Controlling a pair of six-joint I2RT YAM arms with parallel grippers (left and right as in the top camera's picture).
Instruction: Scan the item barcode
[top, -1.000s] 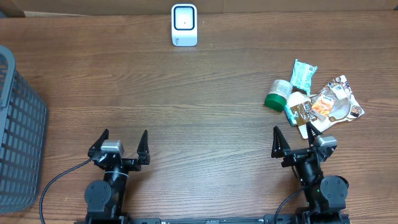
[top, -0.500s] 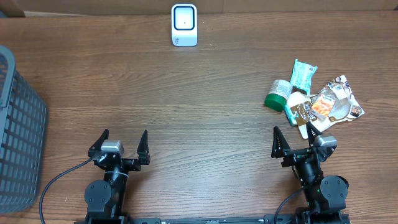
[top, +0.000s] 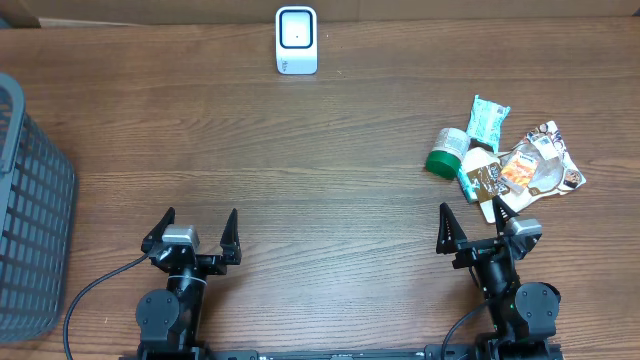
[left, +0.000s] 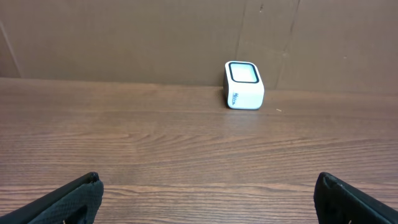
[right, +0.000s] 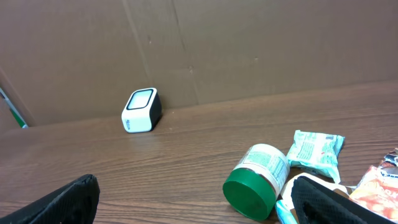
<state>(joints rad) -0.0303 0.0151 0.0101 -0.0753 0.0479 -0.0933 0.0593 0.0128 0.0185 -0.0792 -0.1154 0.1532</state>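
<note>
Both spread wide, empty: left gripper (top: 200, 222) and right gripper (top: 470, 218), at the near table edge. Items heaped just beyond right gripper: jar (top: 444, 152) lying on its side, teal pouch (top: 488, 120), snack bag (top: 540, 165). White scanner (top: 296, 40) at far edge; basket (top: 30, 215) at left.

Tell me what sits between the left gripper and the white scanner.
Nothing stands there: only bare wooden table lies between the left gripper and the white scanner, as the overhead and left wrist views both show.
</note>
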